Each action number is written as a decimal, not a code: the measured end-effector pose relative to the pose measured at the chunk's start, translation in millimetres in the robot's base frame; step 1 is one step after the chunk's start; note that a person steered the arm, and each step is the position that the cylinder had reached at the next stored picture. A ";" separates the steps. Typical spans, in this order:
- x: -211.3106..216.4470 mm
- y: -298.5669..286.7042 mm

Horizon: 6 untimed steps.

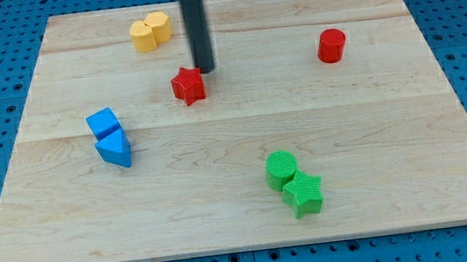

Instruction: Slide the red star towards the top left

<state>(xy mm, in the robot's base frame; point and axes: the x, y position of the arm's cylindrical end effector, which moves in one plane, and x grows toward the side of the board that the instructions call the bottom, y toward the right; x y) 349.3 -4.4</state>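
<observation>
The red star (pixel 188 86) lies on the wooden board (pixel 242 209), left of centre in the upper half. My tip (pixel 205 69) is at the star's upper right corner, touching or almost touching it. The dark rod rises from there to the view's top edge.
A yellow heart-shaped block (pixel 151 31) lies near the view's top, up and left of the star. A red cylinder (pixel 330 46) is at the upper right. A blue cube (pixel 103 123) and blue triangle (pixel 115 150) sit at the left. A green cylinder (pixel 281 169) and green star (pixel 303 194) sit at the lower right.
</observation>
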 end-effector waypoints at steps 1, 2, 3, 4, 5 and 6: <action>23.6 21.1; 50.3 -43.1; 18.2 -59.7; -11.9 -68.6; -5.1 -82.4; 11.8 -91.5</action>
<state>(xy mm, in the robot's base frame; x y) 361.2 -96.0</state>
